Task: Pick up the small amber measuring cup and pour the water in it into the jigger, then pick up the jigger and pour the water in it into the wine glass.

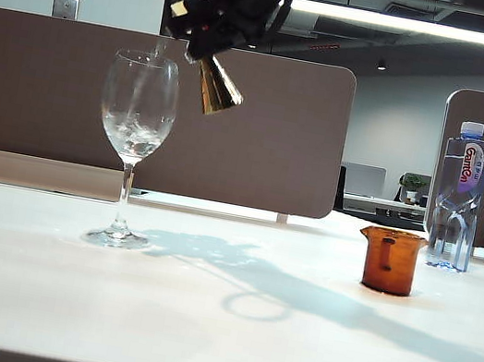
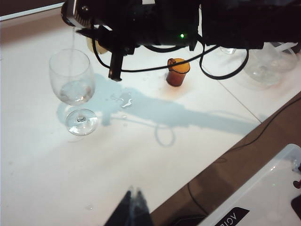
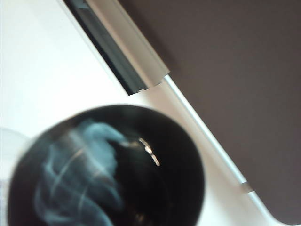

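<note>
Right gripper [image 1: 202,33] clamps the jigger [image 1: 216,87], tilted above and just right of the wine glass [image 1: 139,107], water [image 2: 71,47] streaming in. Left gripper [image 2: 132,197], closed and empty, hangs well apart.

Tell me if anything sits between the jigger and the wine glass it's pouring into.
Nothing visible does. The right gripper holds the jigger tipped above the wine glass, and water falls straight into the bowl. The amber measuring cup stands well off to the side.
</note>
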Robot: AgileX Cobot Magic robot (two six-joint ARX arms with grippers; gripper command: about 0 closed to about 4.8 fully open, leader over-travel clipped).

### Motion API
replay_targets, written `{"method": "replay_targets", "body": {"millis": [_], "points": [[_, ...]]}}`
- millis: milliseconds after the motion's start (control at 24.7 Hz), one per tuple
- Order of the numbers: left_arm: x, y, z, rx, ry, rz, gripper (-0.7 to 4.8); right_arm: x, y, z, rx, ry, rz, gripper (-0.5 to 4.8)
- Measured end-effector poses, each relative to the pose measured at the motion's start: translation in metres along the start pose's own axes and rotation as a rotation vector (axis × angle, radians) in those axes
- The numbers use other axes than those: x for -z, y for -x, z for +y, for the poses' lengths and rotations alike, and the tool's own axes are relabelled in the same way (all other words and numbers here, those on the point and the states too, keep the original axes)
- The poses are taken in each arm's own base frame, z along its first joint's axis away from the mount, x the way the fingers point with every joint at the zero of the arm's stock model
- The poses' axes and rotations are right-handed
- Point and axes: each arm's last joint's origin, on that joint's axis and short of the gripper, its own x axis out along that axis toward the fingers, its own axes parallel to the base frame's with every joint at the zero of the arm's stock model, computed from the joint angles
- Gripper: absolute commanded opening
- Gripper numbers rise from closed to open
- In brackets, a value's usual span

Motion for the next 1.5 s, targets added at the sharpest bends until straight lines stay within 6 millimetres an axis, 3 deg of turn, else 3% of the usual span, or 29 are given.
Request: {"method": "replay_targets", "body": {"millis": [890,1497], "points": [[0.0,0.0,0.0,0.0,0.0,0.0,-0.02,0.006,-0.005,0.005,0.057,0.441,0.106,-0.01],[0.0,0.0,0.0,0.0,0.0,0.001,-0.02,-0.004,-0.004,-0.002,0.182,0.776,0.106,-0.01]]}}
